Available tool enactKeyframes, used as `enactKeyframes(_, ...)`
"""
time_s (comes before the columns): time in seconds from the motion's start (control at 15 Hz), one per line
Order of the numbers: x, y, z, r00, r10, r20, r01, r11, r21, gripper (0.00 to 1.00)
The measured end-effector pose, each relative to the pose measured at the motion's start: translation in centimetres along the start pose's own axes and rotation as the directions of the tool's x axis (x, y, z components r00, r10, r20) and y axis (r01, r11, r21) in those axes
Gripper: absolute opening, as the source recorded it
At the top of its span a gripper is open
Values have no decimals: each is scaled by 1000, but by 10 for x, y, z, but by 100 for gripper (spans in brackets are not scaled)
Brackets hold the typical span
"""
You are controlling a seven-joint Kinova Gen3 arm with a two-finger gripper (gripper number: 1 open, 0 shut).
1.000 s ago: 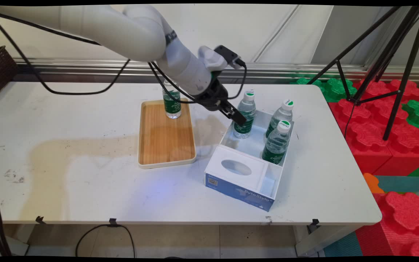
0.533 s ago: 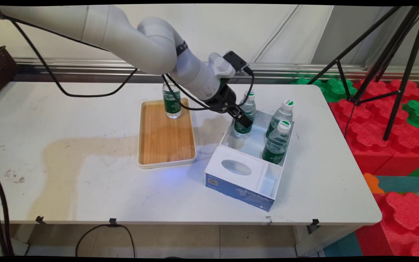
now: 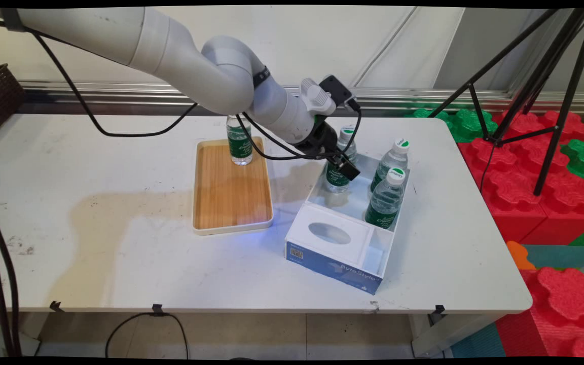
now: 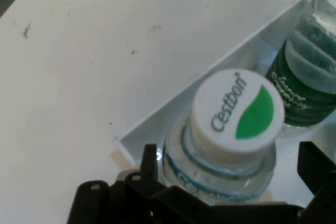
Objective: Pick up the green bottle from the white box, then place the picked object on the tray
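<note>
A white worktop (image 3: 94, 167) stands before a pale wall, with red and green foam blocks (image 3: 540, 167) and a black tripod (image 3: 550, 101) off its right edge. In the far-left corner of an open white box (image 3: 355, 200), right of the worktop's middle, a bottle (image 3: 339, 175) stands upright, long axis vertical, white cap up. The tool (image 3: 345, 170) reaches in from the left at a downward slant; the hand view looks down on the cap (image 4: 237, 111) with one finger (image 4: 148, 163) at each side of the bottle's shoulder. The tool is spread wide, gripping nothing that I can see, the bottle between its fingers. Two more bottles (image 3: 389, 190) stand by the box's right wall. Near the worktop's middle, a wooden tray (image 3: 231, 195) carries a fourth bottle (image 3: 240, 144) at its far end.
</note>
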Motion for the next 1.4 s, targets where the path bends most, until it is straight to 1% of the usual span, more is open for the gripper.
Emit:
enactKeyframes(0.47, -1, -1, 9, 999, 40, -29, -39, 999, 16, 100)
enactKeyframes(0.53, -1, -1, 10, 999, 44, -32, -44, 999, 18, 0)
enactKeyframes(0.8, -2, 1, 11, 997, 62, -39, -61, 998, 26, 0)
enactKeyframes(1.13, 2, 5, 6, 997, 59, -44, -58, 998, 35, 0)
enactKeyframes(1.27, 6, 4, 1, 998, 47, -41, -45, 998, 45, 0)
enactKeyframes(1.4, 16, 1, -9, 999, 28, -43, -26, 998, 59, 0)
